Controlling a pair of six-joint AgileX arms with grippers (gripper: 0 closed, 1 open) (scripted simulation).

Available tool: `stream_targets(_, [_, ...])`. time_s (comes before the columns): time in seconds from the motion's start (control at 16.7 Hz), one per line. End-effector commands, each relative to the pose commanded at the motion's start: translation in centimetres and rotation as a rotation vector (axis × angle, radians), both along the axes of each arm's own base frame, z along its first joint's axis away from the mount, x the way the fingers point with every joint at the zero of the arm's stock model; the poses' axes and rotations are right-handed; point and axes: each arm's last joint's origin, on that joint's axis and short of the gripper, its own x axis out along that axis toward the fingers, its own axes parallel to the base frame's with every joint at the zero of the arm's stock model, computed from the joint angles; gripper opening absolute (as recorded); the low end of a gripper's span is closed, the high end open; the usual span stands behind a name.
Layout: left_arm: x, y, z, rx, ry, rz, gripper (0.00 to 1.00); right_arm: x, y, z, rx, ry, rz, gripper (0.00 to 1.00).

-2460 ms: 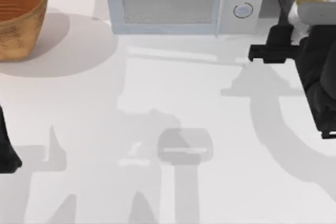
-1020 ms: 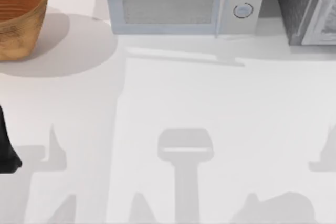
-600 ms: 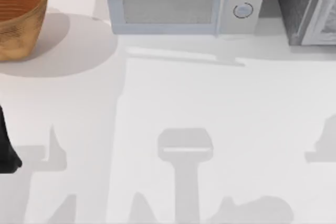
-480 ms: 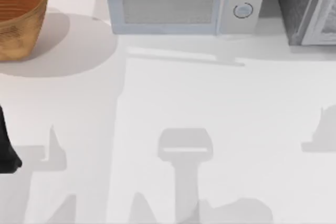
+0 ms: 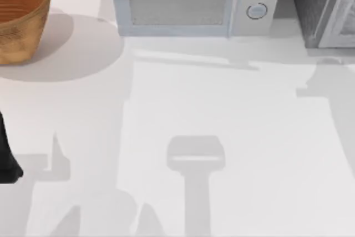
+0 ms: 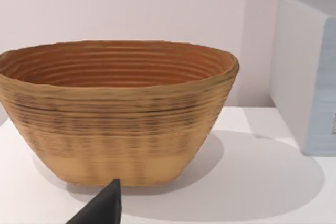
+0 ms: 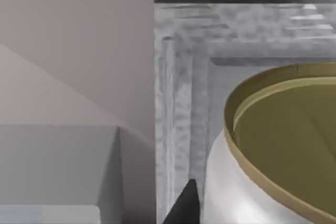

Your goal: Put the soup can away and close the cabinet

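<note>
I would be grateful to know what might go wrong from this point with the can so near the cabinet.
The gold-topped white soup can sits close to the grey speckled cabinet frame in the right wrist view; it might catch that edge going in. The cabinet door stands ajar, so the arm could knock it.

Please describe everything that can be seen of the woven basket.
The woven basket is a wide, open bowl with ribbed walls, tan outside and orange-brown inside. It looks like wicker. It stands upright at the table's far left corner, left of the microwave, and appears to hold nothing. Only the table touches it.
</note>
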Motion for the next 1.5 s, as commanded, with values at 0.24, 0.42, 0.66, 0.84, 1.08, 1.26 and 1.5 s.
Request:
stream_targets(0.24, [0.0, 0.0, 0.0, 0.0, 0.0, 0.0, 1.0, 4.3, 1.3, 6.3, 0.001, -0.011, -0.003, 0.0])
stream_targets(0.42, [0.0, 0.0, 0.0, 0.0, 0.0, 0.0, 1.0, 6.9, 2.2, 9.3, 0.004, -0.025, -0.001, 0.0])
stream_targets(0.66, [0.0, 0.0, 0.0, 0.0, 0.0, 0.0, 1.0, 8.8, 3.0, 10.9, 0.006, -0.031, 0.002, 0.0])
stream_targets(0.84, [0.0, 0.0, 0.0, 0.0, 0.0, 0.0, 1.0, 8.9, 3.0, 10.9, 0.006, -0.032, 0.003, 0.0])
stream_targets(1.08, [0.0, 0.0, 0.0, 0.0, 0.0, 0.0, 1.0, 9.2, 2.9, 11.0, 0.008, -0.028, 0.0, 0.0])
stream_targets(1.26, [0.0, 0.0, 0.0, 0.0, 0.0, 0.0, 1.0, 11.5, 3.2, 11.3, 0.007, 0.0, 0.001, 0.0])
stream_targets(1.5, [0.0, 0.0, 0.0, 0.0, 0.0, 0.0, 1.0, 15.9, 3.4, 12.6, 0.007, 0.011, -0.002, 0.0])
